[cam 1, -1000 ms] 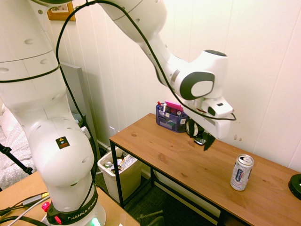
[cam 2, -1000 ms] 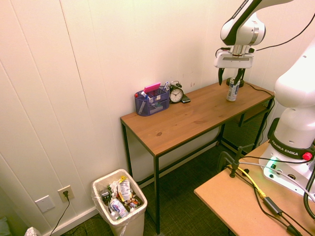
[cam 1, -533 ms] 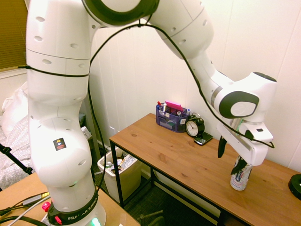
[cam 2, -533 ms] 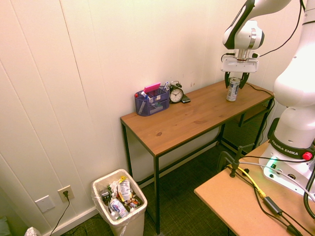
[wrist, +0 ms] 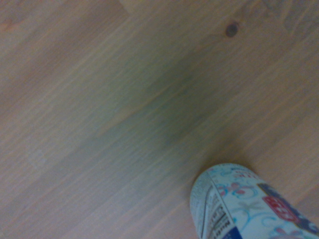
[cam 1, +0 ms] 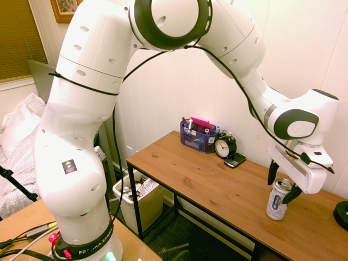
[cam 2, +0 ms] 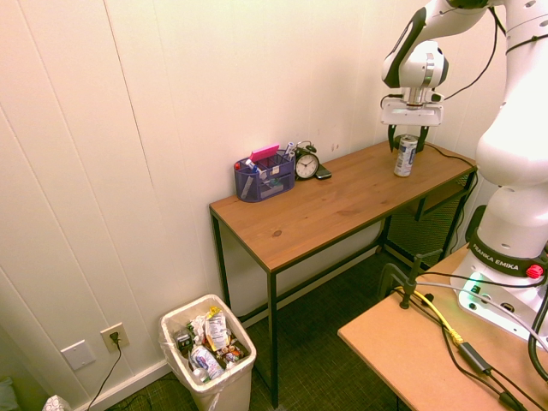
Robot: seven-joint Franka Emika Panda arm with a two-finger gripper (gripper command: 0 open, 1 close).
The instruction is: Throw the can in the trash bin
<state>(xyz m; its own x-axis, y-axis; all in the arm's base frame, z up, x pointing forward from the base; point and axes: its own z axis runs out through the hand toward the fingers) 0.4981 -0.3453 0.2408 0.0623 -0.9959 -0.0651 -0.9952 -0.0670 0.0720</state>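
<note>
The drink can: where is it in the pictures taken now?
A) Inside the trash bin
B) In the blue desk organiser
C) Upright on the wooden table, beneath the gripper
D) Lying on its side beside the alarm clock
C: the can stands upright on the wooden table, with the open gripper just above it and its fingers reaching down around the can's top.

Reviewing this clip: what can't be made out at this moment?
- Contact between gripper and drink can: unclear; the exterior views don't show whether the fingers touch it.
- Can's top: cut off by the wrist view's edge.
- Waste bin's lower part: cut off by the second exterior view's bottom edge.
- Small print on the can: too small in both exterior views.
</note>
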